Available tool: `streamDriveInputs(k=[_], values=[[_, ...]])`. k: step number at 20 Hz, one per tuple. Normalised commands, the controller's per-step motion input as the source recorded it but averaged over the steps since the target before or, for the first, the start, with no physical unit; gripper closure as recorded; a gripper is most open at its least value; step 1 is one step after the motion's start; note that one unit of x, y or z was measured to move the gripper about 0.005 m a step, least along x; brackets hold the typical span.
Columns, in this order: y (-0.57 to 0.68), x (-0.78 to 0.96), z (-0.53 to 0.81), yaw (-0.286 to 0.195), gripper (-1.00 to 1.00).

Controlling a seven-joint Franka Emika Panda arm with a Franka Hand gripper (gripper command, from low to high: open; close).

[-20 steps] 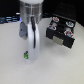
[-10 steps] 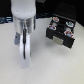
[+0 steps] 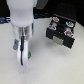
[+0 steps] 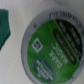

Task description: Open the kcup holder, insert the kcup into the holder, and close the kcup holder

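White Franka arm with its white gripper (image 3: 22, 54) sits low over the pale tabletop (image 3: 50, 65) at about 8 o'clock in the exterior view, wrist pointing down. Small white cylindrical kcup with the green foil lid (image 4: 54, 51) is right under the wrist camera: lid fills most of the wrist view, round, green with white print and a pale rim, slightly blurred. In the exterior view only a green speck of it (image 3: 29, 54) shows at the gripper's lower end, on or just above the table; contact can't be resolved. Finger state: cannot tell, neither view shows the fingertips clearly enough to say spread or closed. Black boxy kcup holder with pale label rectangles on its front (image 3: 61, 31) sits at about 2 o'clock in the exterior view, well apart from the gripper and the kcup, turned at an angle to the frame. Drawer position is too blurry to call. A dark green shape (image 4: 4, 27) is at one edge of the wrist view, unidentifiable.
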Motion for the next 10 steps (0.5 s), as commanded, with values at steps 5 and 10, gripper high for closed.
streamDriveInputs(k=[5, 10], values=[[0.01, 0.05, 0.07, -0.136, 1.00], [0.04, 0.07, 0.16, -0.092, 1.00]])
